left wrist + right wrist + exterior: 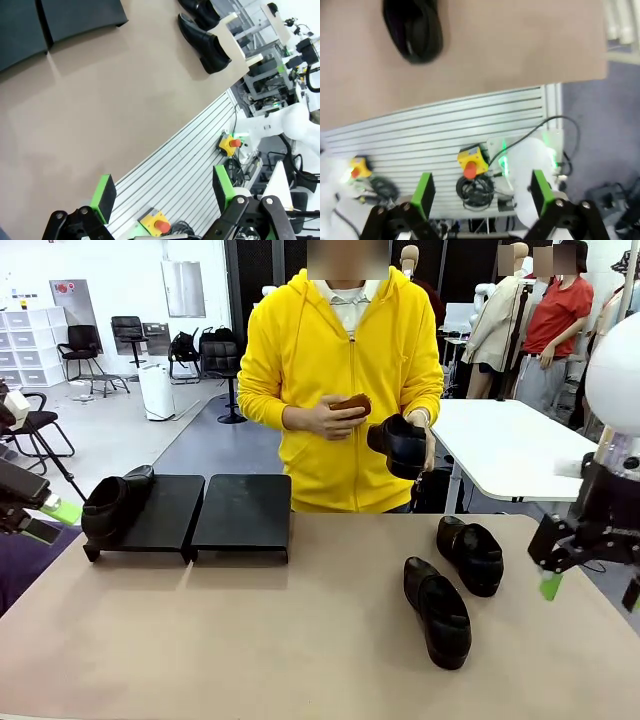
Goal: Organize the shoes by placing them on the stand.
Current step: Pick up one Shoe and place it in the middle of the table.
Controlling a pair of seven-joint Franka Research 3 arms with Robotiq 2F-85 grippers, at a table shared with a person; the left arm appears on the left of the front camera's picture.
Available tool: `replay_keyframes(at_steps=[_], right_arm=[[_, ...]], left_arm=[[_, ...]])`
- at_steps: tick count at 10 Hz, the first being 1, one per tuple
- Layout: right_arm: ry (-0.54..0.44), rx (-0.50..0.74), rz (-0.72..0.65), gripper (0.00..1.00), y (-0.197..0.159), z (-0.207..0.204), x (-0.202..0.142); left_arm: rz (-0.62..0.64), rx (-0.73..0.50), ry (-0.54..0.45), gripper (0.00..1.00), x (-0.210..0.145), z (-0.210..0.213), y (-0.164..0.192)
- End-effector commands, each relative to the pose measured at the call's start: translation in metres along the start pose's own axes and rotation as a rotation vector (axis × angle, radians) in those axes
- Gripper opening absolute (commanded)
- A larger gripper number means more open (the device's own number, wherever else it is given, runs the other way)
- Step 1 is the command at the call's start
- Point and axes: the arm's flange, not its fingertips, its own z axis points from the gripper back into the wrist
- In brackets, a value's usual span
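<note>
Shoe (415, 35) cropped at top, stand (80, 17) cut off

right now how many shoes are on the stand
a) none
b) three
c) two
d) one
d, a single shoe sits on the stand, on its left panel; the near shoe and far shoe lie on the table, and the person holds the fourth shoe.

front: across table (250, 640) toward person (345, 390) | wrists: downward, sharing table edge
</note>
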Motion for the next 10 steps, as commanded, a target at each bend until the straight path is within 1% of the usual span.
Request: replay_keyframes(at_steps=[1,2,3,4,5,6,7,8,9,10], right_arm=[[-0.093,0.104,-0.177,1.0,-0.063,0.035,-0.003],[-0.143,0.216,-0.119,1.0,-0.092,0.046,-0.016],[-0.164,0.301,-0.077,1.0,-0.118,0.051,-0.03],[-0.199,0.361,-0.043,1.0,-0.138,0.051,-0.037],[-0.215,0.389,-0.021,1.0,-0.138,0.046,-0.034],[-0.251,0.404,0.044,1.0,-0.129,0.043,-0.024],[-0.269,0.441,0.141,1.0,-0.111,0.037,-0.003],[-0.279,0.455,0.181,1.0,-0.108,0.037,0.002],[-0.321,0.478,0.256,1.0,-0.119,0.043,0.0],[-0.338,0.465,0.236,1.0,-0.141,0.054,-0.018]], left_arm=[[-0.013,0.003,0.013,1.0,-0.001,0.003,0.002],[-0.013,0.003,0.013,1.0,-0.001,0.003,0.002],[-0.013,0.003,0.013,1.0,-0.001,0.003,0.002],[-0.013,0.003,0.013,1.0,-0.001,0.003,0.002],[-0.013,0.003,0.013,1.0,-0.001,0.003,0.002],[-0.013,0.003,0.013,1.0,-0.001,0.003,0.002],[-0.013,0.003,0.013,1.0,-0.001,0.003,0.002],[-0.013,0.003,0.013,1.0,-0.001,0.003,0.002],[-0.013,0.003,0.013,1.0,-0.001,0.003,0.002],[-0.013,0.003,0.013,1.0,-0.001,0.003,0.002]])
